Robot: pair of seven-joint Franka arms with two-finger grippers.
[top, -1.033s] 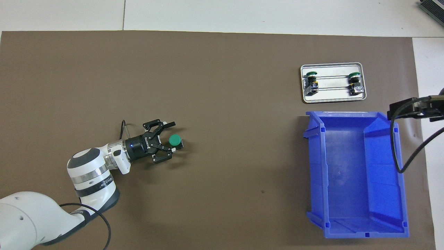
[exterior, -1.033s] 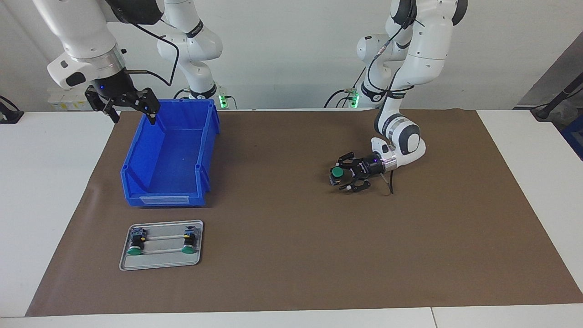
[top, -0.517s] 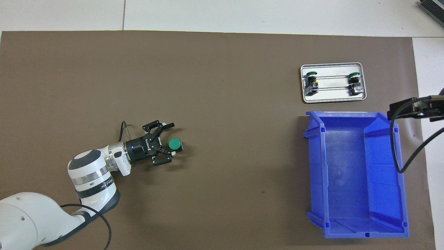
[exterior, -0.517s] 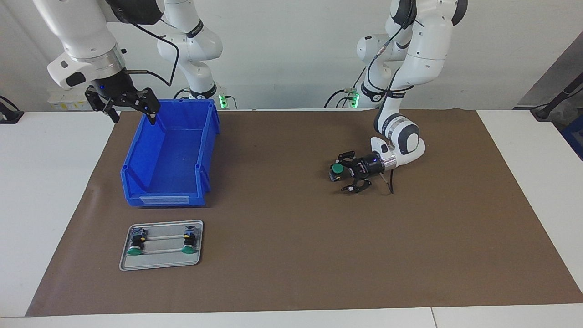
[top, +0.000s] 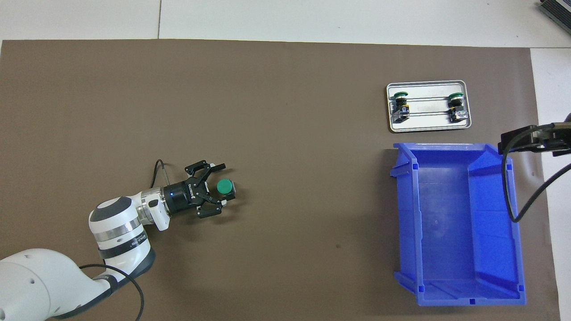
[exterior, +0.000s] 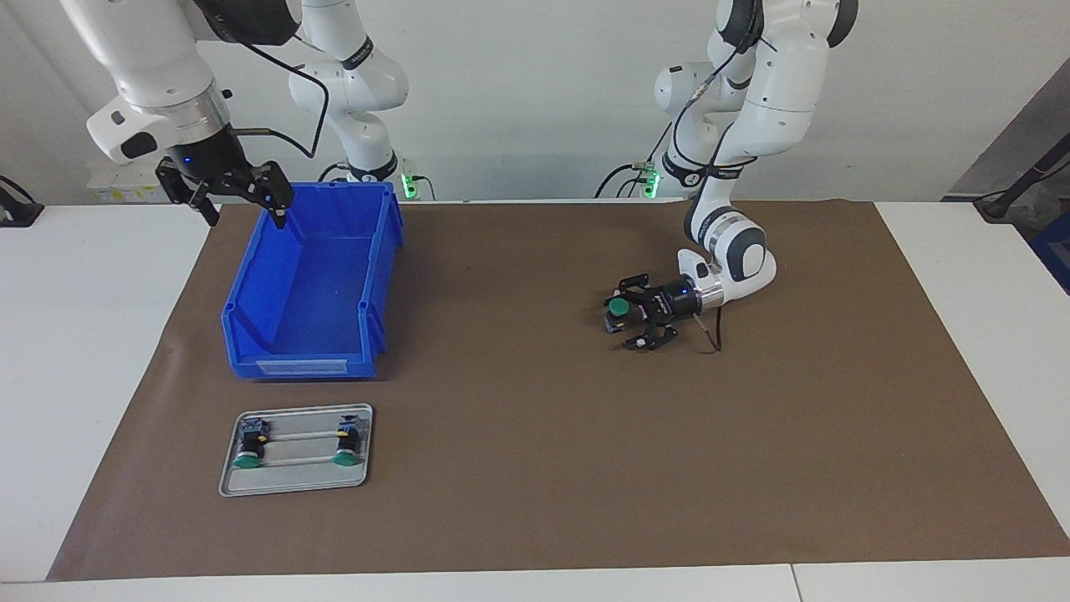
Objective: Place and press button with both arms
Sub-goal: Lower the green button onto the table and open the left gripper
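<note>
1. Lying low over the brown mat (exterior: 535,468), the left hand (exterior: 629,318) (top: 219,191) has its fingers spread wide on either side of the button (exterior: 618,309) (top: 225,187), which stands on the mat between them, green cap up, near the middle of the table (exterior: 92,334) toward the left arm's end.

2. Whether a finger touches the button's body cannot be told; the button rests on the mat and is not lifted.

3. Raised at the right arm's end, the right hand (exterior: 242,205) hovers over the end of the blue bin (exterior: 309,301) (top: 455,223) farthest from the robots, its fingers parted wide and holding nothing; the right arm waits there.

4. Farther from the robots than the bin, and just beside it, a metal tray (exterior: 294,485) (top: 427,128) carries two more green-capped buttons (exterior: 247,447) (top: 400,103), one at each end, lying on their sides.
</note>
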